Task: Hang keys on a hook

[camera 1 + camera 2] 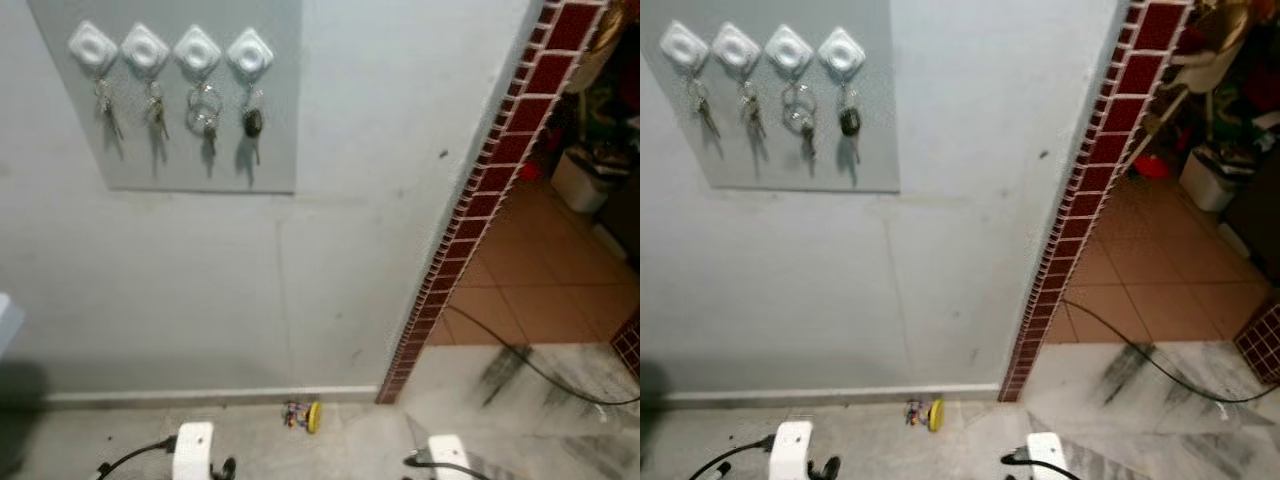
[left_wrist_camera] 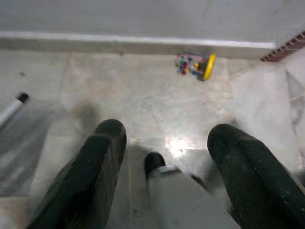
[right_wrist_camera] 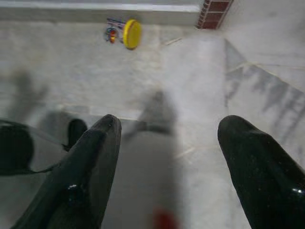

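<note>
A small jar of colourful bits with a yellow lid [image 1: 303, 415] lies on the marble floor against the baseboard. It also shows ahead of both grippers. High on the wall a grey panel [image 1: 170, 160] carries a row of white diamond hooks [image 1: 197, 49]. A set of keys [image 1: 205, 115] hangs from each hook. My left gripper [image 2: 169, 138] hangs low over the floor, open and holding nothing. My right gripper [image 3: 172, 129] is likewise open and holding nothing above the floor.
A red-tiled doorway edge [image 1: 480, 210] slants down on the right. Beyond it are a terracotta floor and a white bin [image 1: 580, 180]. A black cable [image 1: 530, 365] runs across the marble floor on the right. A black-tipped pole [image 2: 12, 107] lies near my left gripper.
</note>
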{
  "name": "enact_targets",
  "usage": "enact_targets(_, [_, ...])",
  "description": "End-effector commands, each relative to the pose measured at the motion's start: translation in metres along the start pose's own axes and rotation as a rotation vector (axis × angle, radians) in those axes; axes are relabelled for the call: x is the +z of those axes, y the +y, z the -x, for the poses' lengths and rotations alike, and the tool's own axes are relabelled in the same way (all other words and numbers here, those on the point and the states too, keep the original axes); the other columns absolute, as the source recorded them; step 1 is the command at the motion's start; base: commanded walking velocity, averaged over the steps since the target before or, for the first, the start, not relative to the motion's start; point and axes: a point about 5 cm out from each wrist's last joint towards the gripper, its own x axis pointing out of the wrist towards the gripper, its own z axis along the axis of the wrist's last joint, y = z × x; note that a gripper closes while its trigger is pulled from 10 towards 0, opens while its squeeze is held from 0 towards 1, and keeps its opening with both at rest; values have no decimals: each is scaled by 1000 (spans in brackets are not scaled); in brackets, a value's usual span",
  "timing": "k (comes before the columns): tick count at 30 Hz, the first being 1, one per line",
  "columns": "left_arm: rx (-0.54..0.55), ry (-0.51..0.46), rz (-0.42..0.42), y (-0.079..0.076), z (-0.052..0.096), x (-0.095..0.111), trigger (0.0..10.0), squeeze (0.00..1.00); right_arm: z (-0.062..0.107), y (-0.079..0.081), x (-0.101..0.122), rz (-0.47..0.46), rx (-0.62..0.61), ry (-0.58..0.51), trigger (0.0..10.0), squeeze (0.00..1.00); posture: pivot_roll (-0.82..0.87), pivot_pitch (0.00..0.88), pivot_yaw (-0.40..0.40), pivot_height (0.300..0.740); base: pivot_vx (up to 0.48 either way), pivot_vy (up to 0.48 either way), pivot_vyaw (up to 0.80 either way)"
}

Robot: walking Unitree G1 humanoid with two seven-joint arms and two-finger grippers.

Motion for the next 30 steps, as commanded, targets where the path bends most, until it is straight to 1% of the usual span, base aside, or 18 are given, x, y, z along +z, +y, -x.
enact_targets(1, [-15,-7,-1,-8,-2,2,10000,0,2,-12,-1,4,-34,9,10000,0,-125,0,15,740,0,-446,0])
enact_targets(4, [-15,-6,0,-8,-1,2,10000,0,2,-12,-1,2,-33,7,10000,0,-125,0,15,740,0,-444,0])
enact_targets(5, [-14,-11,11,-7,-2,3,10000,0,2,-12,0,2,-34,6,10000,0,-125,0,14,740,0,0,0])
enact_targets(30, [-12,-13,44,-8,-2,4,10000,0,2,-13,2,5,-29,5,10000,0,-125,0,7,740,0,0,0])
